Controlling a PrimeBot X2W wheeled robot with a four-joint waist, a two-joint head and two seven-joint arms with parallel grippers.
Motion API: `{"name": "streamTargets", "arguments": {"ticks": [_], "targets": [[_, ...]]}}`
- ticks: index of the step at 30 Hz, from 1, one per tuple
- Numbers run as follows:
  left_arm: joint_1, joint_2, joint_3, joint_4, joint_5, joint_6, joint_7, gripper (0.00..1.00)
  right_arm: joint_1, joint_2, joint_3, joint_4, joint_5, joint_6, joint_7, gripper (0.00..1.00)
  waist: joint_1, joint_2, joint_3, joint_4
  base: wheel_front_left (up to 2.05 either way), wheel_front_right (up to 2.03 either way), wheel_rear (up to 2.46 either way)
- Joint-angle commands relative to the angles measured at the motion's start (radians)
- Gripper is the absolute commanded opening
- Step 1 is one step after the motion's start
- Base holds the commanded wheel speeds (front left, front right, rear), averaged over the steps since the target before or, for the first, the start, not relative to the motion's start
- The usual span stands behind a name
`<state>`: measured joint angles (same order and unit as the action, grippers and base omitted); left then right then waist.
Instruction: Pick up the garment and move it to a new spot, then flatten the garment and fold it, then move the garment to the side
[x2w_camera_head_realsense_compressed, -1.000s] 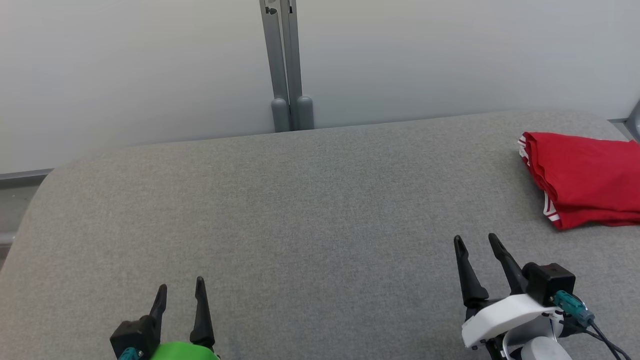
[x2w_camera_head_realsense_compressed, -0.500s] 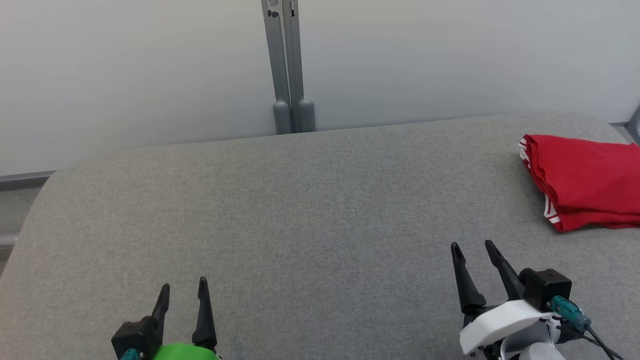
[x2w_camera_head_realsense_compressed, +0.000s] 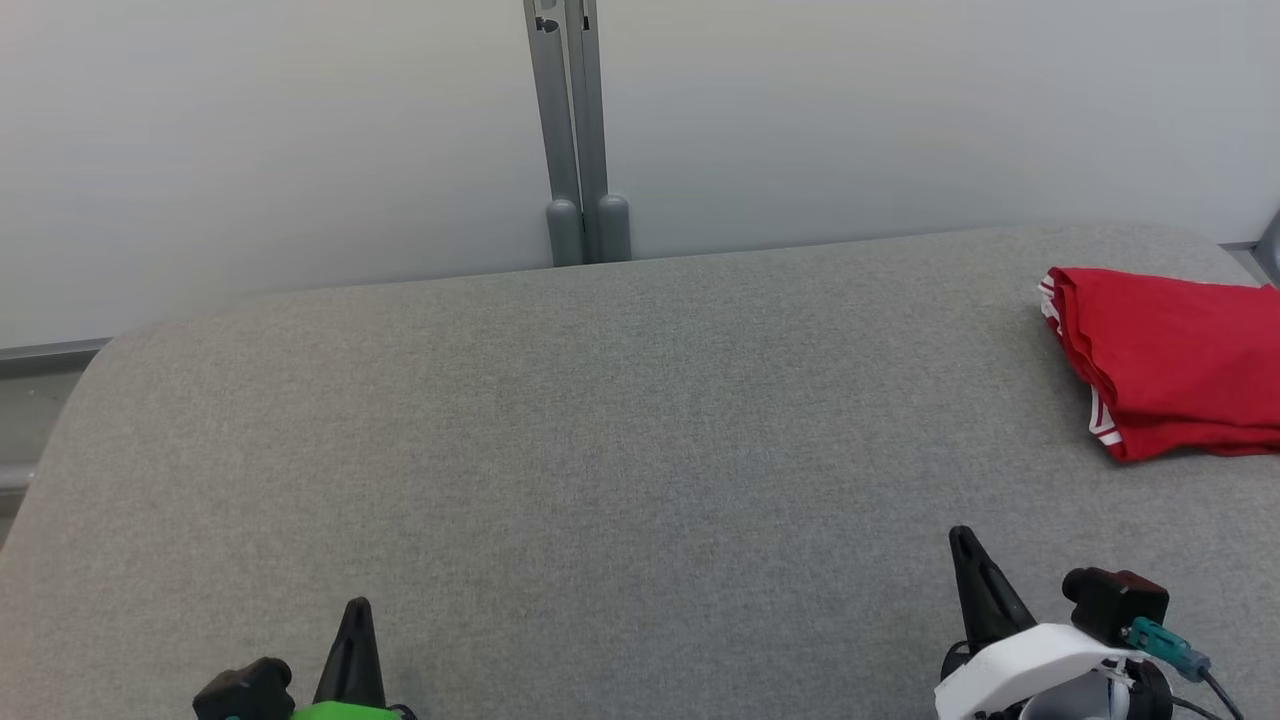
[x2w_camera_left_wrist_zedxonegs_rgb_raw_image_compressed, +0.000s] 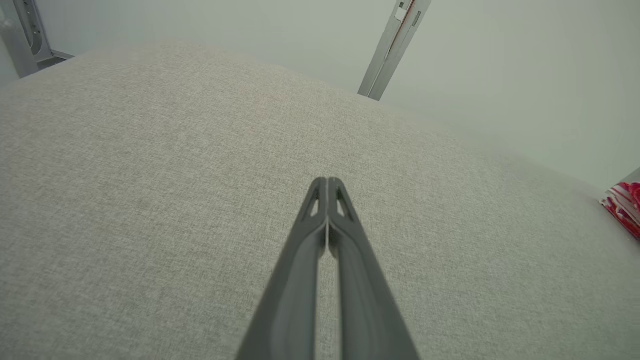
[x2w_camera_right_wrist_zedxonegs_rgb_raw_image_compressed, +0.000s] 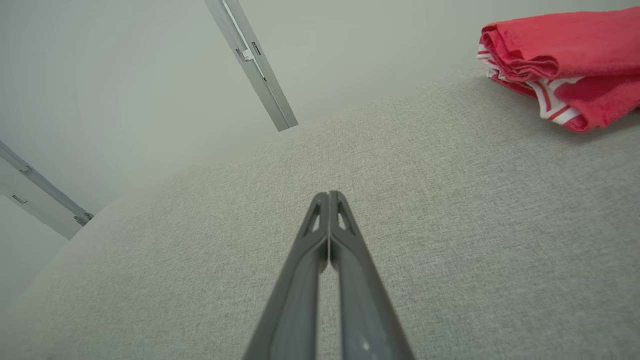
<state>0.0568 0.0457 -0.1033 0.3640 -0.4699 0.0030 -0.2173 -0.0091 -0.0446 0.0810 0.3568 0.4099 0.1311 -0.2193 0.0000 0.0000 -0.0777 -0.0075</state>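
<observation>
We take this for a test room or lab rather than a home. A broad counter (x2w_camera_head_realsense_compressed: 600, 420), covered in plain grey fabric with rounded corners, stands before a bare pale wall (x2w_camera_head_realsense_compressed: 250, 150). A grey slotted metal post (x2w_camera_head_realsense_compressed: 570, 130) rises behind it.

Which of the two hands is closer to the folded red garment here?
The right hand, the one with the white wrist. The red garment lies just ahead and to its right, while the green-wristed left hand sits far across the surface.

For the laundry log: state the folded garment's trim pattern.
Red garment with white-and-red striped trim, clearest in the right wrist view.
</observation>
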Motion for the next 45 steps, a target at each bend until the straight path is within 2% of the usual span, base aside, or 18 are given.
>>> {"name": "streamTargets", "arguments": {"ticks": [1, 22, 45], "targets": [[-0.033, 0.001, 0.011, -0.022, -0.047, -0.008, 0.01, 0.0, -0.029, -0.002, -0.01, -0.023, 0.047, 0.0, 0.012, 0.0, 0.0, 0.0, 0.001, 0.0, 0.0, 0.0, 0.0], [-0.072, 0.003, 0.067, -0.052, -0.348, -0.043, 0.097, 0.0, -0.052, -0.004, -0.062, -0.049, 0.364, 0.0, 0.101, 0.0, 0.0, 0.0, 0.016, 0.001, 0.0, 0.0, 0.0], [-0.106, 0.004, 0.118, -0.075, -0.606, -0.074, 0.174, 0.0, -0.07, -0.005, -0.106, -0.072, 0.636, 0.0, 0.176, 0.0, 0.0, 0.0, 0.031, 0.003, 0.0, 0.0, 0.0]]}}
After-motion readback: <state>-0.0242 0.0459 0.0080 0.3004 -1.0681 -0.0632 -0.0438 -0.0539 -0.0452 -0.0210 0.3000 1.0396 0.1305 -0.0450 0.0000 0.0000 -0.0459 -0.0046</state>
